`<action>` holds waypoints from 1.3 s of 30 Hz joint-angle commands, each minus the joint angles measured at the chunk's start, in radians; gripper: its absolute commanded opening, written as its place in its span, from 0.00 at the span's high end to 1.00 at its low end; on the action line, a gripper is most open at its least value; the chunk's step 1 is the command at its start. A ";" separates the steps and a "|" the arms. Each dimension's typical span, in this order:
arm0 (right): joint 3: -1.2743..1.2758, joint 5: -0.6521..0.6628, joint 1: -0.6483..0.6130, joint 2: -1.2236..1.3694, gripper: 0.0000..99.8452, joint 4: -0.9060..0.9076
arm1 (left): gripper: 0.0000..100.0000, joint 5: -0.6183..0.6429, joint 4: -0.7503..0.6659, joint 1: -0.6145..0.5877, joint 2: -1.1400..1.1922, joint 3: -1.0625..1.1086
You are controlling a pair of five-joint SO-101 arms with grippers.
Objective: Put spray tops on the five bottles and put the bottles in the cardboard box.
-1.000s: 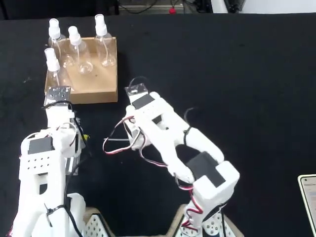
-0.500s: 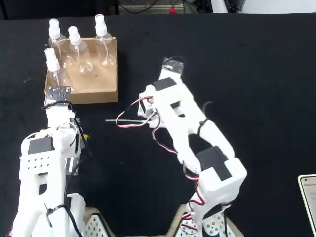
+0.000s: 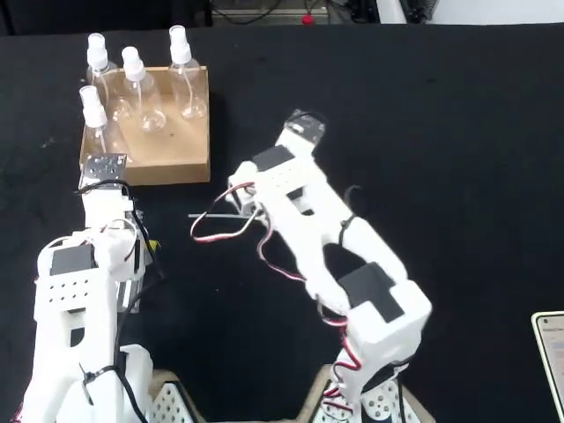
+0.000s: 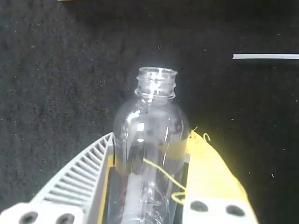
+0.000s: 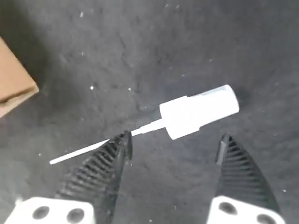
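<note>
Hovering our right gripper [image 5: 175, 136] over the last spray top [image 5: 198, 112] right now, jaws standing wide apart with one finger on either side of it. The top is lying flat on the black table [image 3: 458, 132] near a corner of the cardboard box [image 3: 181, 154], with its thin dip tube [image 5: 84, 151] trailing out toward one finger. Our left gripper [image 4: 152, 136] is squeezing the fifth bottle [image 4: 148, 112] around its body, neck uncapped and pointing clear of the fingers. We're guessing that's so the mouth is steady and free for the tube to slide in. Four capped bottles [image 3: 137, 84] are standing in the box, so we're reckoning this is the final pairing. We're thinking the tricky bit is grabbing the top by its fat head rather than the flimsy tube, since the tube needs threading into that narrow mouth.
</note>
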 commanded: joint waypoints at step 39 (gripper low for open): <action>-0.562 0.585 0.078 0.351 0.94 0.404 | 0.86 0.005 -0.014 -0.010 -0.017 -0.007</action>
